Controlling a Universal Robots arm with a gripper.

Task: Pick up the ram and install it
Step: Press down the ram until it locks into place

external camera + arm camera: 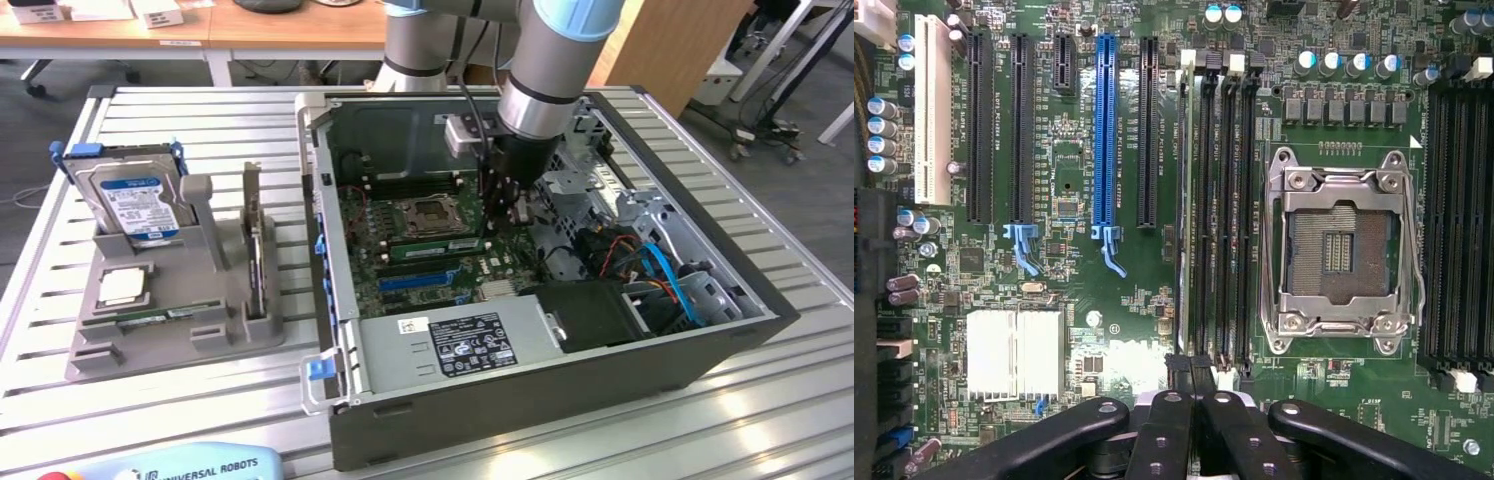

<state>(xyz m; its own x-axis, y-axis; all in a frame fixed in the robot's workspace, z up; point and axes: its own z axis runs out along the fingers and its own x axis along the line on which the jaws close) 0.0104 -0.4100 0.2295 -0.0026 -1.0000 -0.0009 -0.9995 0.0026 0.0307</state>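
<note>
Open computer case (534, 400), hard drive (134, 205)

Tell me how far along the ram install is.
Done: the ram already stands edge-on in a slot beside the CPU socket, inside the open computer case. In hand: the shut hand sits over one end of that stick; whether it is pinching or pressing, I cannot tell. Left: seating looks unconfirmed, as the slot latches are not clear enough to judge.
</note>
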